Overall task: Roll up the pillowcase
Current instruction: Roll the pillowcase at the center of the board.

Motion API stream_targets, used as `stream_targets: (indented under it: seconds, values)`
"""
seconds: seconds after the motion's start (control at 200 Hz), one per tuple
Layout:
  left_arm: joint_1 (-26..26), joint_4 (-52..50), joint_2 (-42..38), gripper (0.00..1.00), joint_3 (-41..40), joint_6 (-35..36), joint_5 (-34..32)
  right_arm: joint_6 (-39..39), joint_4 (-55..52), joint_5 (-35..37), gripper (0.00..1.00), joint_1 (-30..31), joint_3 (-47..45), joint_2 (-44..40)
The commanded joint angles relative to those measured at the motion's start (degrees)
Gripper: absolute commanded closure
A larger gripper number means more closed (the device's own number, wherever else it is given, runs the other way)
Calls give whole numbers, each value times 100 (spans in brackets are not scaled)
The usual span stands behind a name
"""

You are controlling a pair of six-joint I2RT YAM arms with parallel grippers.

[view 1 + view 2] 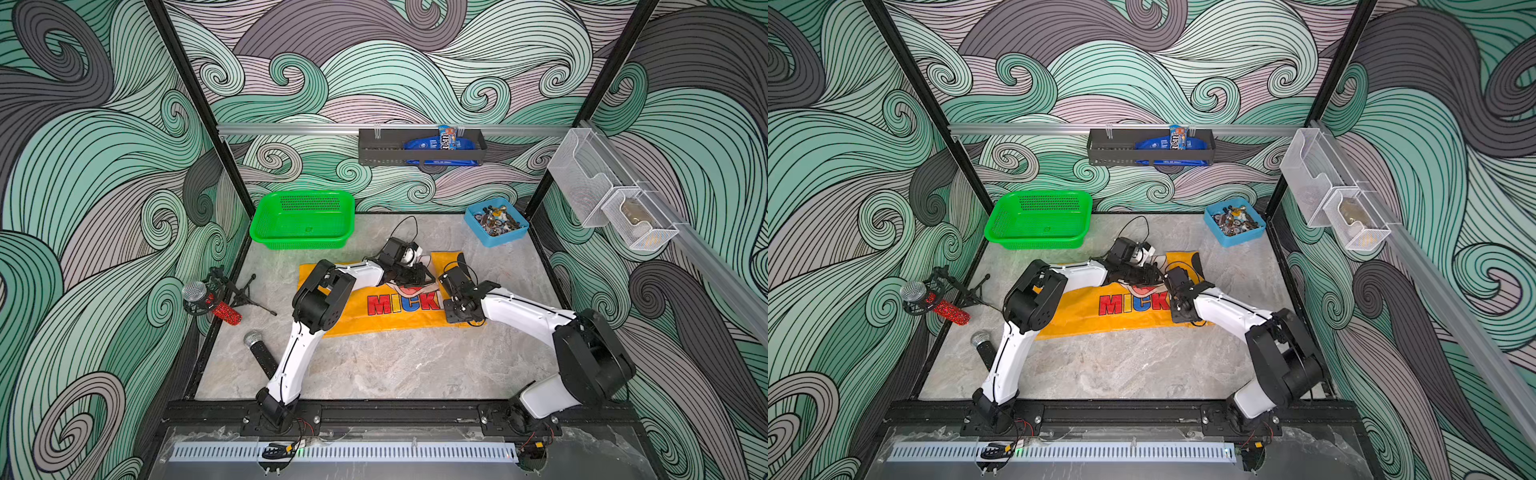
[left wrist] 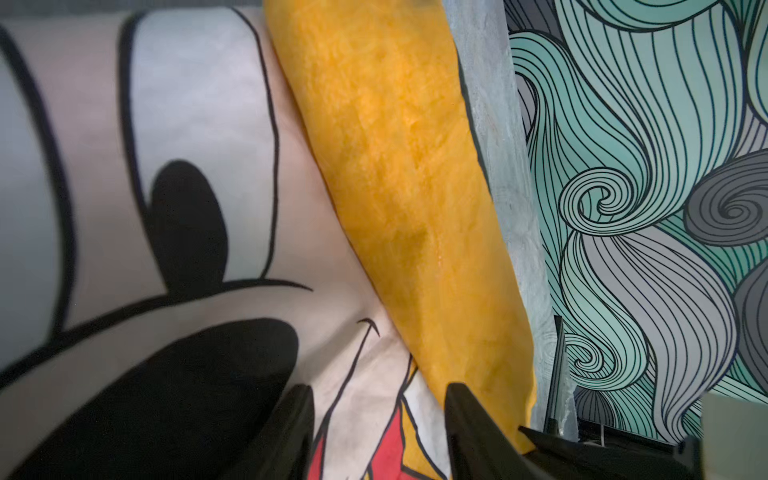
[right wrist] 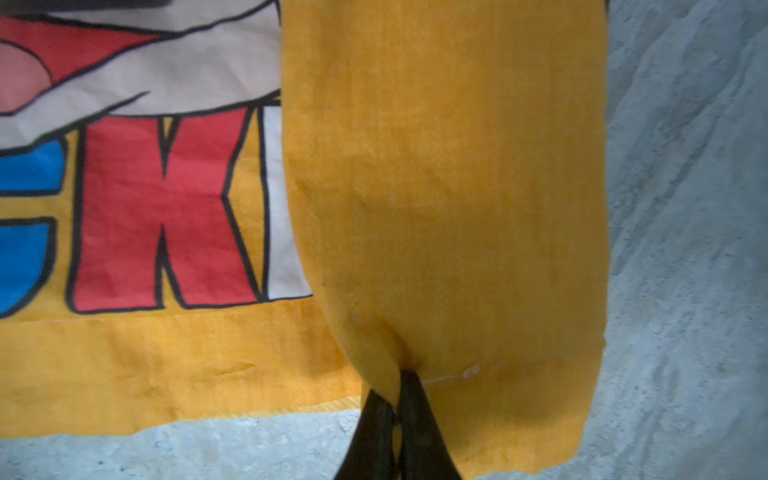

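right gripper pinches one pillowcase; left gripper gapes.

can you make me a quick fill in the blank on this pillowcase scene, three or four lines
1. The pillowcase is mostly ____ in colour.
2. The right tool is shut on a rolled edge of the ____.
3. The basket at the back of the table is ____.
4. The left tool has its jaws ____ over the printed cloth.

Missing words: yellow; pillowcase; green; open
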Motion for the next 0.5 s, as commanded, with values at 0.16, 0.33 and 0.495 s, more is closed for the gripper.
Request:
stream_targets:
  seconds: [0.16, 0.33, 0.495]
  values:
    - [68, -50, -319, 46, -6, 197, 31, -256, 361, -1009, 63, -137, 112, -2]
    - [86, -52, -397, 46, -24, 194, 26, -621, 349, -2055, 36, -869, 722, -366]
    - [85, -41, -487, 45, -63, 199, 11, -942, 344, -2582, 26, -1781, 1147, -380]
